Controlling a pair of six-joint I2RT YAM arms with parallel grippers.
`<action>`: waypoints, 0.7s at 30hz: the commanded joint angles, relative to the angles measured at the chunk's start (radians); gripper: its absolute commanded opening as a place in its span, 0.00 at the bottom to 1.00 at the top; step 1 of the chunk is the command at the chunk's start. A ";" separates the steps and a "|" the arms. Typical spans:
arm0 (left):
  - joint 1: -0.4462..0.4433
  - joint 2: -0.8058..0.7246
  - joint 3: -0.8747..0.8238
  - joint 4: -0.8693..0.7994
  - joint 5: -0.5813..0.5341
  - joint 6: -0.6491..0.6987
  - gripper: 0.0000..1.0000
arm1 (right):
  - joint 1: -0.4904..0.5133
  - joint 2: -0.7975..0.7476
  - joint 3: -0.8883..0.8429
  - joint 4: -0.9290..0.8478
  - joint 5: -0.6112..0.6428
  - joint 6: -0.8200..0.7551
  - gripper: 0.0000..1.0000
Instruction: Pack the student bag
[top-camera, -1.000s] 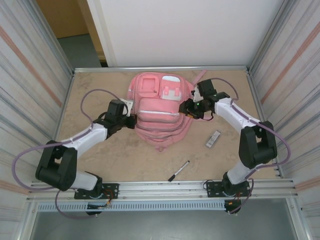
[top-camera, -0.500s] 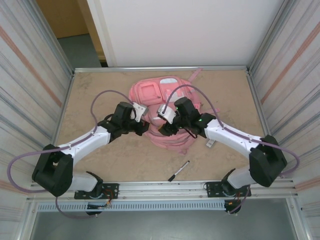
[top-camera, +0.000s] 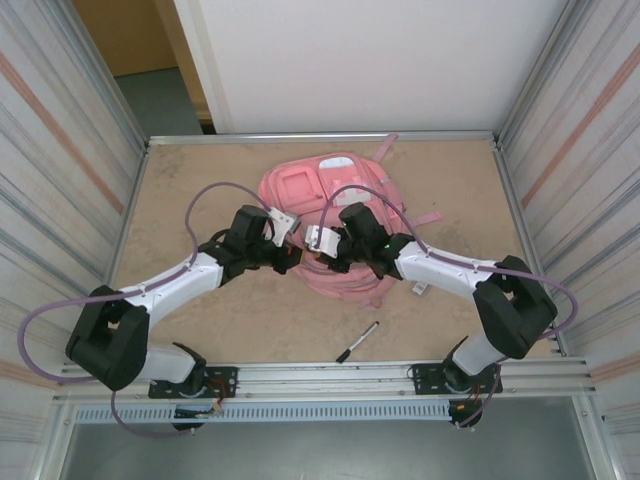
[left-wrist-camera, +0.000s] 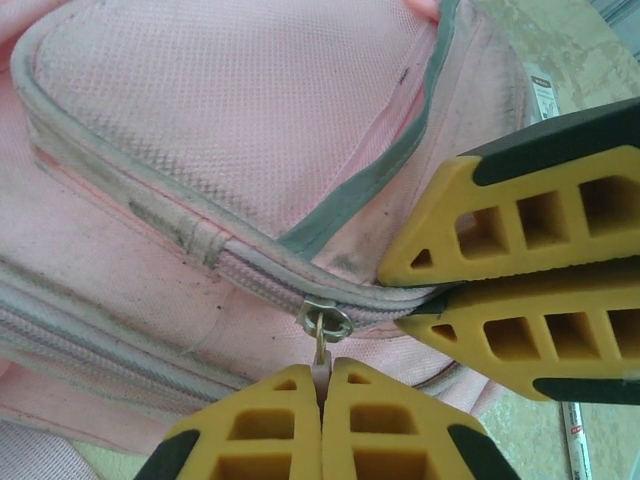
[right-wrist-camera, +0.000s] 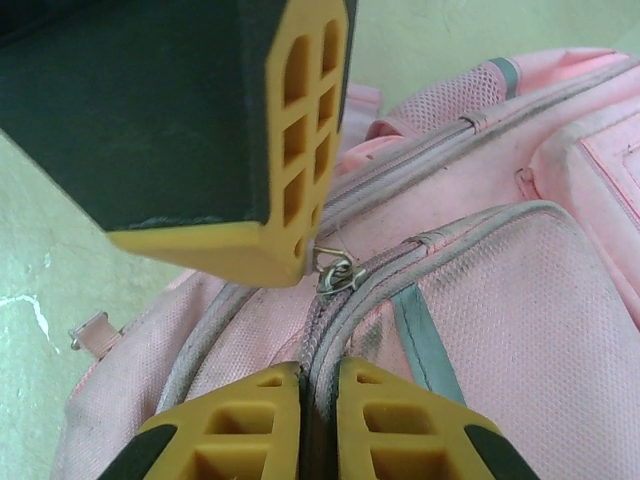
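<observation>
Robot lab test cell. Small beige table (top-camera: 200, 310) boxed in by ribbed metal side panels (top-camera: 60, 150) and a white back board (top-camera: 350, 60). An aluminium rail (top-camera: 320, 372) along the near edge carries the left arm (top-camera: 170, 280) and right arm (top-camera: 450, 272), with purple cables (top-camera: 215, 186) looping. Doorway (top-camera: 150, 95) at top left, grey floor beyond.

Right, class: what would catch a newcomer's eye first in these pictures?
The pink bag lies towards the far side of the table. On its front, the left gripper is shut on a zip pull, and the right gripper pinches the bag beside it. A pen lies near the front edge.
</observation>
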 joint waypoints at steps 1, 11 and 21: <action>0.035 -0.049 -0.004 0.022 -0.012 0.030 0.00 | -0.006 -0.061 -0.027 0.012 -0.063 -0.080 0.00; 0.175 0.054 0.031 -0.046 -0.192 -0.008 0.00 | 0.007 -0.102 -0.036 -0.018 -0.115 -0.141 0.00; 0.182 0.043 0.059 -0.055 -0.189 0.062 0.54 | 0.033 -0.102 -0.026 0.095 -0.007 0.198 0.35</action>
